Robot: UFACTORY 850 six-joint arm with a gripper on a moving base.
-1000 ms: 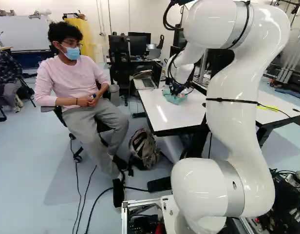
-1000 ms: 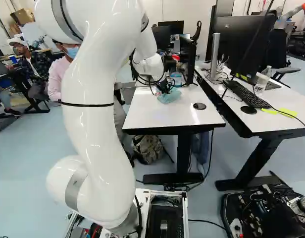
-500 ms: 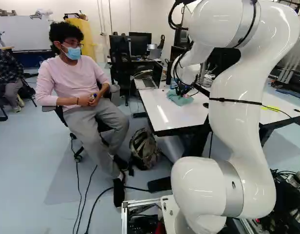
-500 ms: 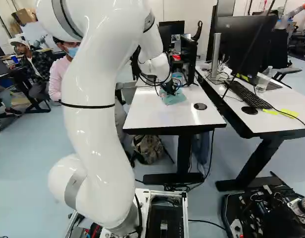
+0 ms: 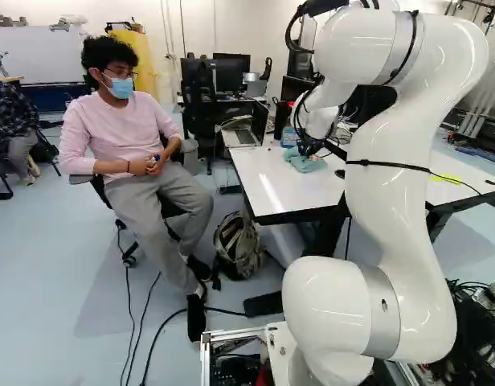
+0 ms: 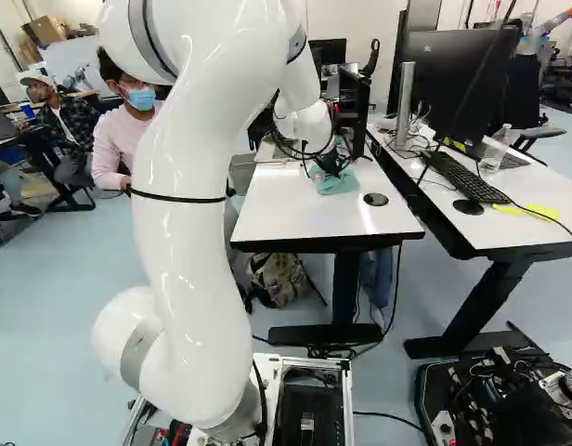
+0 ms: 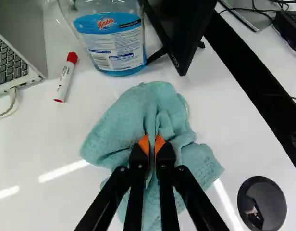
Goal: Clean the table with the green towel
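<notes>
end effector (image 6: 333, 165): nearly closed, a fold of the towel (image 7: 124, 122) pinched between its orange pads (image 7: 143, 144)
towel: crumpled on the white surface (image 6: 286, 212), under the end effector and spread out to both sides of it
bottle (image 7: 114, 45): upright, ahead of the towel, just beside the monitor (image 7: 186, 29)
marker (image 7: 65, 78): lying between laptop (image 7: 11, 60) and bottle, red at both ends
disc (image 7: 262, 204): black, round, near the towel, apart from it
arm (image 6: 188, 251): reaching forward over the surface

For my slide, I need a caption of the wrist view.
Fingers pinch the green towel on a white table, near a blue-labelled bottle and marker.
</notes>
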